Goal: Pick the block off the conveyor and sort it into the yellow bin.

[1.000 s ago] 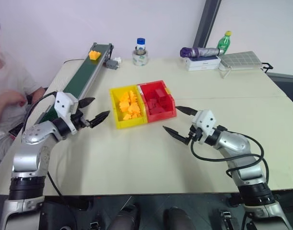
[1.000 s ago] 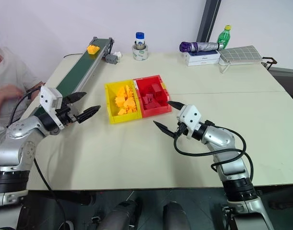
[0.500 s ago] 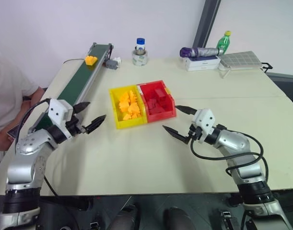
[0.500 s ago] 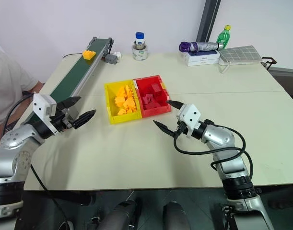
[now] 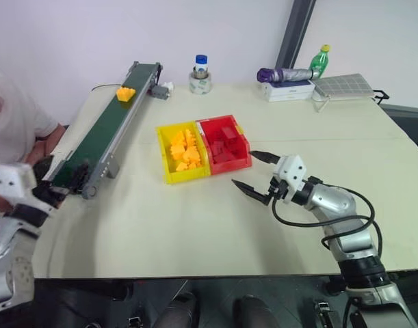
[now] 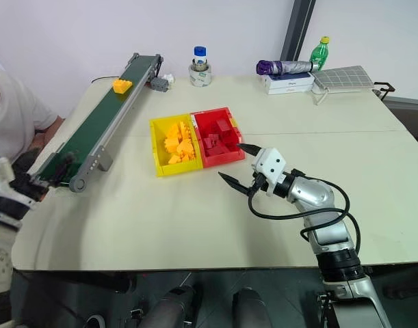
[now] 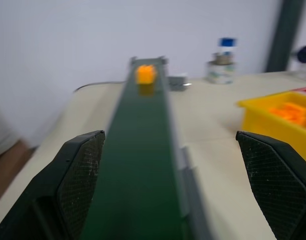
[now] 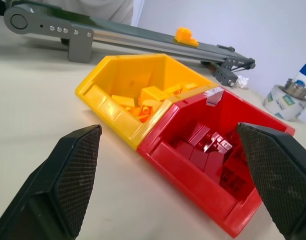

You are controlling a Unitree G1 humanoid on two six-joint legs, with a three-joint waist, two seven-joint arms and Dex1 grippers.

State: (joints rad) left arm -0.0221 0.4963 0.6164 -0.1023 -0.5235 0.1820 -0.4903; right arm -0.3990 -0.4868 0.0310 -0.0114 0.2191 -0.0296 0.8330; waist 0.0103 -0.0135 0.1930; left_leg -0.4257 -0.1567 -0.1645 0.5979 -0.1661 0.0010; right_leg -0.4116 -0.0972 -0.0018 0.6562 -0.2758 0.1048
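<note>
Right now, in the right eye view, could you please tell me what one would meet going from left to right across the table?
The conveyor → the yellow bin → the red bin → the right gripper, its jaws open → the green bottle at the far edge.

No lettering can be read anywhere; print on the tape roll [image 8: 285,101] is illegible.

The left pincer [image 5: 58,186] is cut off by the frame's edge.
</note>
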